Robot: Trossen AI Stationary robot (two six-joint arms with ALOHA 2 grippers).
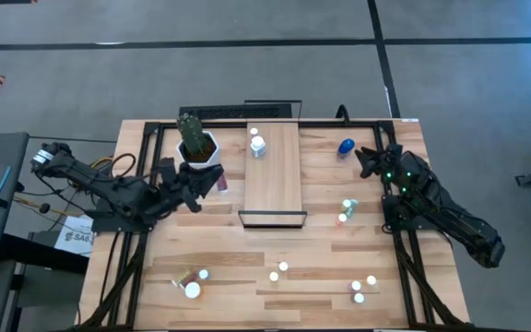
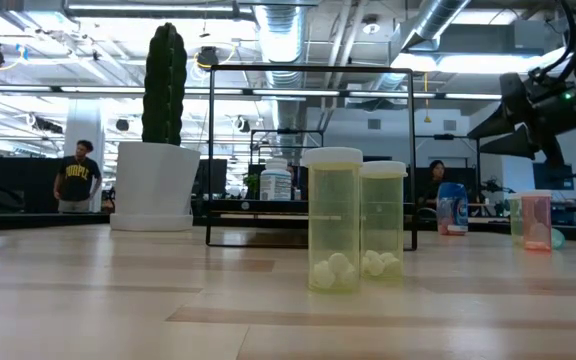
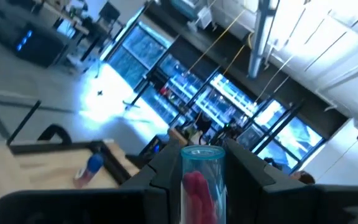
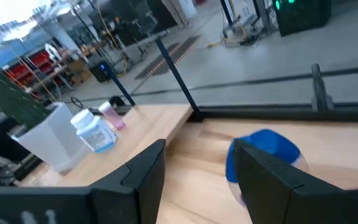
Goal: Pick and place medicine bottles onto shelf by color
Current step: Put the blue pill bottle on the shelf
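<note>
- Two clear yellow-green medicine bottles with pale caps [image 2: 356, 228] stand upright, close together, on the light-wood table [image 2: 118, 300] nearest the low camera; each has a few white tablets at its bottom.
- A clear reddish-pink medicine bottle [image 3: 199, 183] with something red inside sits clamped between the fingers of the left pincer [image 3: 197, 186], which is closed on it. From above, this pincer [image 1: 212, 181] is just beside the white hexagonal pot holding a green cactus [image 1: 197, 143], between the pot and the long light-wood shelf with a dark metal frame [image 1: 275, 180].
- A white-capped bottle with a white body [image 1: 258, 146] stands at the far end of the shelf, with a second small white cap just beside it. In the low view its label shows dark writing, too small to read.
- The right pincer [image 4: 194, 165] hangs with its fingers wide apart and nothing between them, near a blue-topped bottle [image 4: 263, 155] standing on the table by the far right corner [image 1: 346, 147].
- More small white-capped bottles are scattered along the near edge of the table [image 1: 284, 267], and a green and reddish pair [image 1: 347, 210] stands right of the shelf.
</note>
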